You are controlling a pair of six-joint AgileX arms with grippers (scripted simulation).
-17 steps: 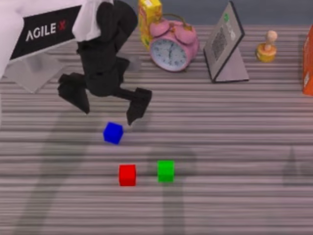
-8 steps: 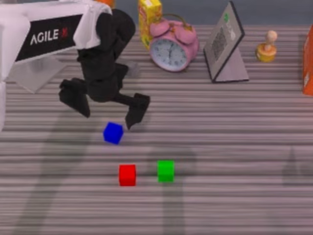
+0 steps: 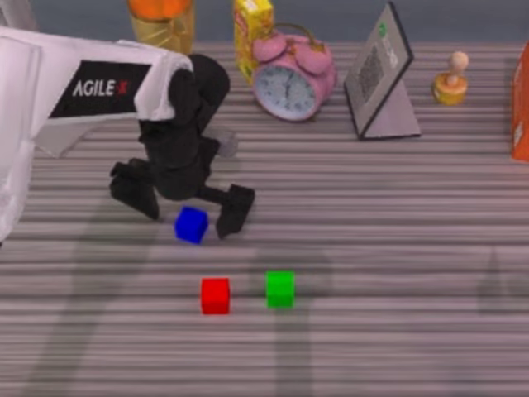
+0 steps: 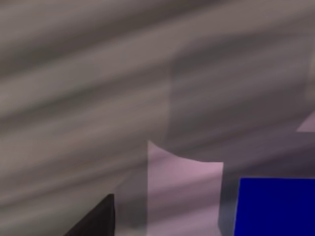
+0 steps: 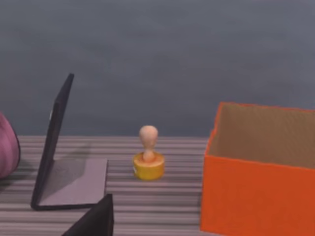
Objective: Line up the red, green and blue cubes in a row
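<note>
blue cube [image 3: 191,224] sits on the striped table [image 3: 397,248], between the two black fingers of the left pincer [image 3: 185,207], which hangs low over it with its fingers spread wide apart; one finger [image 3: 135,188] stands just left of the cube and the other [image 3: 235,210] just right of it, and i cannot tell if either touches it. in the left wrist view the blue cube [image 4: 275,206] fills a corner of the picture, beside one dark fingertip [image 4: 96,221]. red cube [image 3: 215,295] lies nearer the front edge than the pincer and a little to its right, and green cube [image 3: 279,289] rests just right of the red one, the two apart by a narrow gap and level with each other; the blue one is off their line, farther back and to the left. behind the pincer, along the back of the table, stand an orange bottle [image 3: 161,21], a yellow carton [image 3: 253,33], a pink alarm clock [image 3: 293,74], a grey tilted stand [image 3: 380,78], a small wooden peg on a yellow base [image 3: 450,81] and, at the far right, an orange box [image 3: 520,103]. the right pincer is out of the top view; the right wrist view shows only one dark fingertip [image 5: 93,221], so i cannot tell how its fingers are set.
</note>
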